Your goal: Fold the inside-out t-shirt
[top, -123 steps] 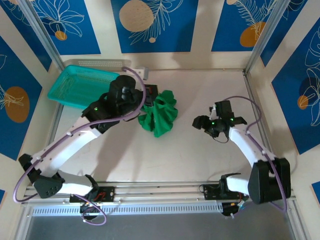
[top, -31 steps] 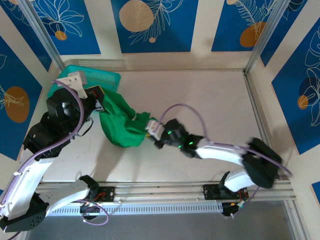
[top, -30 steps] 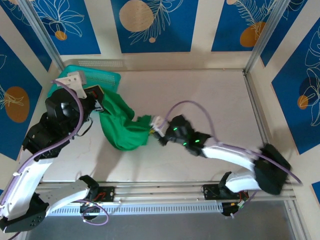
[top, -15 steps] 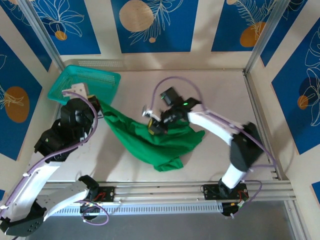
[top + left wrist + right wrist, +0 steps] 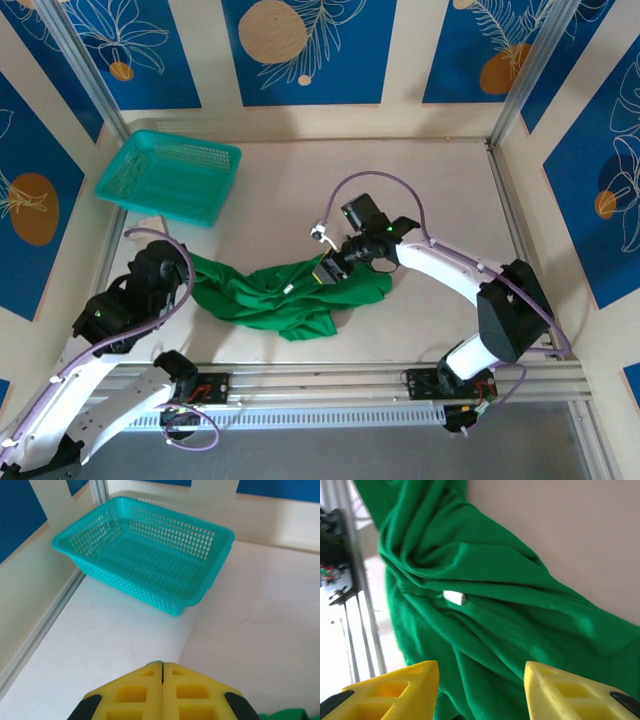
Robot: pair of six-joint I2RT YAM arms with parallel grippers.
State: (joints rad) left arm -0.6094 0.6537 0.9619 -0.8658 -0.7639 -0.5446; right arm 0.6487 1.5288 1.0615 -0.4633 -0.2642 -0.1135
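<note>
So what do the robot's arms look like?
The left arm and right arm are made of white tubes with chunky black joints. A purple cable loops along each one, and each has a tiny green light. The left tool and right tool have blocky yellow fingers with square hollows and black bases.
</note>
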